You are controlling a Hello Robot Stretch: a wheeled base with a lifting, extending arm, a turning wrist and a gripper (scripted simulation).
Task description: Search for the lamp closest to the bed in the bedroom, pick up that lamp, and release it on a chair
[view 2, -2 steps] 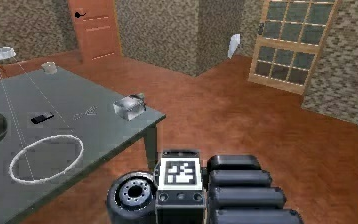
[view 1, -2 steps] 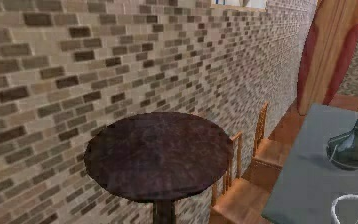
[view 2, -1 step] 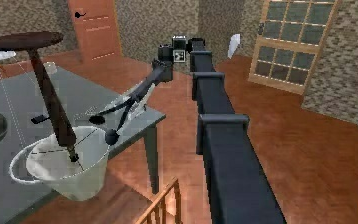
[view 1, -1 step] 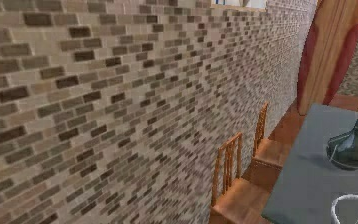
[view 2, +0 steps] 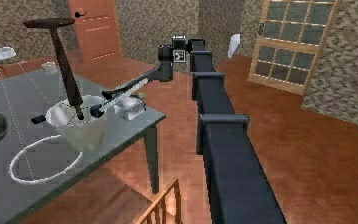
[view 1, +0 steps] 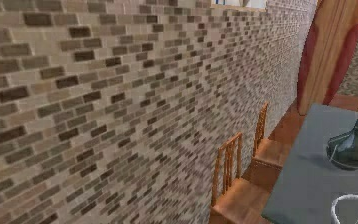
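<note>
A home's dining room (brick-patterned wall (view 1: 107,110), wooden floor (view 2: 317,150)), wooden chairs (view 1: 228,165) at a grey table (view 1: 307,180), paned door (view 2: 292,45).

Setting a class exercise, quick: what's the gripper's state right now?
Gripper: cannot be told whether it holds anything; its far end shows against a white bowl-shaped thing with a dark stem on the grey table.

A brick wall (view 1: 97,110) closes off the forward view's left. A wooden chair (view 1: 227,165) and another chair (view 1: 259,125) stand squeezed between it and the grey table (view 1: 307,172) — little gap there. In the arm side view, a lamp (view 2: 79,126), a white ring (view 2: 32,165) and a small white object (view 2: 133,106) crowd the tabletop — bare floor (view 2: 307,150) lies right of the arm (view 2: 227,140).
</note>
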